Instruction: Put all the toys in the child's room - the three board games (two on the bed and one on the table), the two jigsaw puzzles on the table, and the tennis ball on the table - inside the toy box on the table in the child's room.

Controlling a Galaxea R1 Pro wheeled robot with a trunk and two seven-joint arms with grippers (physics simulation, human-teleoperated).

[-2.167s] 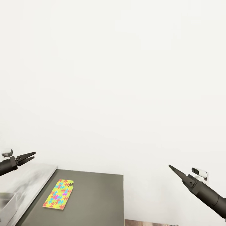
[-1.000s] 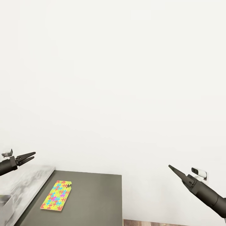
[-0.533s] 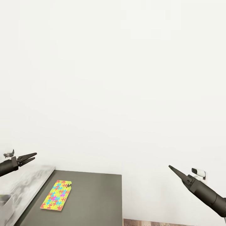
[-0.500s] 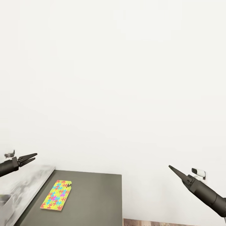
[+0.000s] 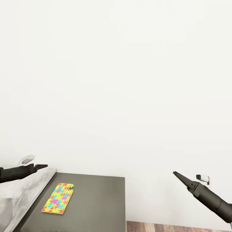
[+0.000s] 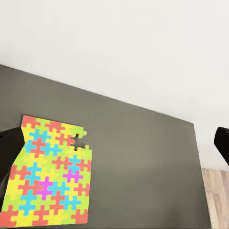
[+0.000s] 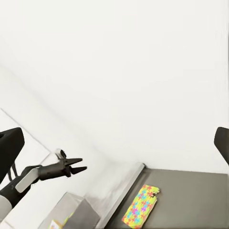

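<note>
- My right gripper (image 5: 175, 174) hangs out past the cabinet's right edge, over bare floor (image 5: 177, 227), well apart from everything; tip reads as one point in head view, but the wrist view has its fingers at opposite frame edges, so apart.
- My left gripper (image 5: 45, 166) sits over the desk (image 5: 29, 187) near the edge that butts the dark cabinet (image 5: 96, 203). From the right wrist view (image 7: 81, 168) the fingers are slightly apart, holding nothing.
- Jigsaw puzzle (image 5: 58, 198) lies flat on the cabinet top, near its left edge beside the desk, one notch at the far corner. Rest of the cabinet top to the right is bare.
- Toy box (image 7: 78, 212): grey wall on the desk, cut off by the frame; something colourful inside, can't make it out.
- Far side: plain white wall (image 5: 116, 80), the small white thing (image 5: 203, 177) low against it is the camera on my right wrist.
</note>
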